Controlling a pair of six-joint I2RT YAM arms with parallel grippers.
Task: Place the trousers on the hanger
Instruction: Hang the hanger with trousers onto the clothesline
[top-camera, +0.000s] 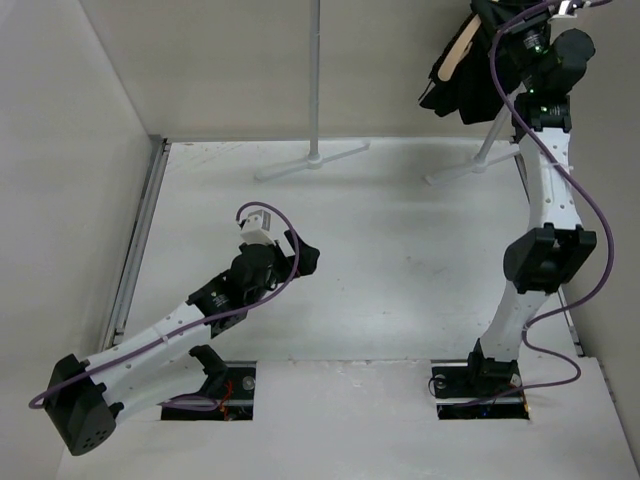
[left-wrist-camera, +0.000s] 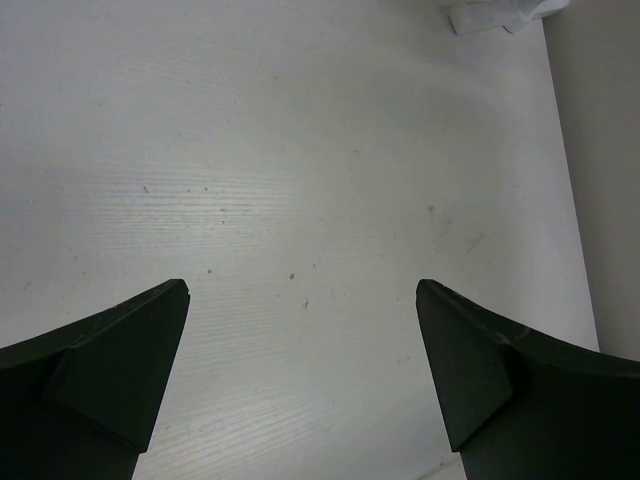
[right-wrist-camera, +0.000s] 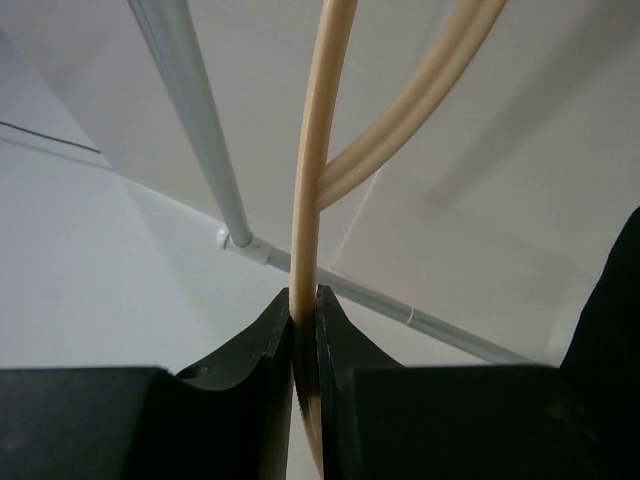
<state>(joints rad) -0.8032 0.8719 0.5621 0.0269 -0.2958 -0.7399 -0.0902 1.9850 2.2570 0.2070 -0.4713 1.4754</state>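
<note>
At 1 o'clock right hand (right-wrist-camera: 305, 322) pinches slim pale tan wooden hanger (right-wrist-camera: 312, 150), soft black fabric trousers (top-camera: 452, 95) bunched beside it; left hand (left-wrist-camera: 302, 292) open, empty; risk: narrow grip may let hanger twist, shedding trousers.

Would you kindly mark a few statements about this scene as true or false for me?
1. The right gripper is shut on the hanger. True.
2. The left gripper holds the trousers. False: it is open and empty, over the bare table.
3. The trousers lie flat on the table. False: they hang up in the air by the hanger, at the far right.
4. A rack pole stands at the far side of the table. True.
</note>
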